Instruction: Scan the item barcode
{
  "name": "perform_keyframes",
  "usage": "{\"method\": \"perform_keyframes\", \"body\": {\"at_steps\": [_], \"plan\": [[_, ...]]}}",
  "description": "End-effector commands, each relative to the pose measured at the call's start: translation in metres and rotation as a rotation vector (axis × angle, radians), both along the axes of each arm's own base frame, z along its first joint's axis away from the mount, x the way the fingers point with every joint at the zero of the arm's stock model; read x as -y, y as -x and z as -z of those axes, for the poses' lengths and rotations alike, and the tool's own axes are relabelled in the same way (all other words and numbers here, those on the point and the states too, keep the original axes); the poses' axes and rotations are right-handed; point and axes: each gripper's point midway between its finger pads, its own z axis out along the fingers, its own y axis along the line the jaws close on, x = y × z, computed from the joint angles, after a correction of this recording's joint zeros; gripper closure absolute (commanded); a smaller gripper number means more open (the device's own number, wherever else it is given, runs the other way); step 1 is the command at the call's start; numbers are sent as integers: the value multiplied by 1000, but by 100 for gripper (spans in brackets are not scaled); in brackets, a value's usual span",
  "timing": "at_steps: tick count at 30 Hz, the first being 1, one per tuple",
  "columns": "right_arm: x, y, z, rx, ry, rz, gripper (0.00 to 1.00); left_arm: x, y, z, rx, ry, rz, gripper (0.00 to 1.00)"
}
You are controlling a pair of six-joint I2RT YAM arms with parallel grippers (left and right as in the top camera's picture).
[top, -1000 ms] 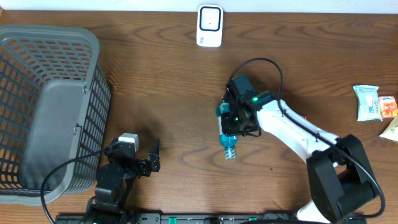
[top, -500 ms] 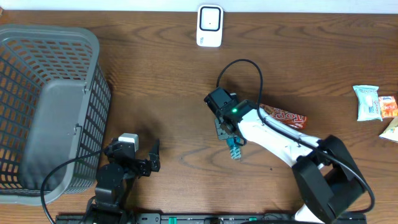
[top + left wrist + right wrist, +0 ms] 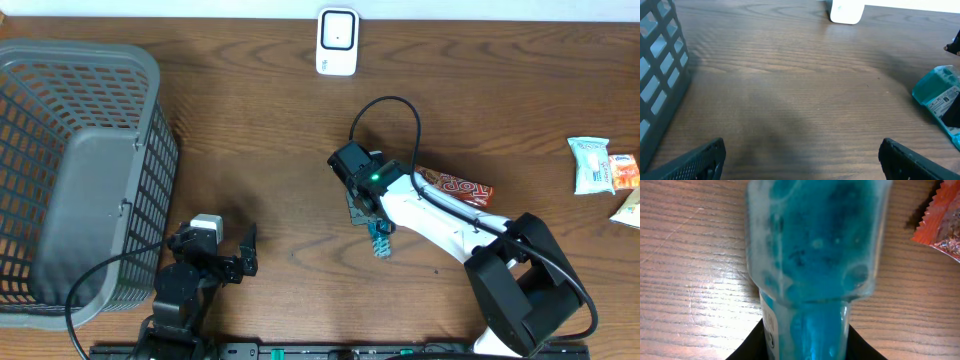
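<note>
Bottle (image 3: pixel 380 240), teal and translucent, is showing near the middle of the counter (image 3: pixel 250 120), directly under the right gripper (image 3: pixel 369 212). In the wrist view dark fingers (image 3: pixel 752 351) are flanking its narrow end. I am not able to tell whether they are clamping it or standing loose. A red wrapper (image 3: pixel 455 186) is lying just beside it, toward the right edge. The white scanner (image 3: pixel 338 42) is sitting at the far edge. The left gripper (image 3: pixel 800 157) is hanging near the front edge, beside the basket (image 3: pixel 150 70), with its jaws spread wide and gripping nothing.
</note>
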Motion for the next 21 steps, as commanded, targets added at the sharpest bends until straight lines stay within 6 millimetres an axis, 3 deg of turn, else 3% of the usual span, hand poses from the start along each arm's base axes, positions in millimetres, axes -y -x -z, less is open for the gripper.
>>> {"method": "perform_keyframes", "body": {"at_steps": [1,13,17,21], "plan": [[-2,3,2,12,36,-18,76,2,3,13,-29,-15,17,2],[-3,19,-1,30,125,-41,54,2,3,13,-29,-15,17,2],[2,30,1,-5,138,-2,55,2,3,13,-29,-15,17,2],[1,32,0,2,157,-19,66,2,3,13,-29,-15,17,2]]}}
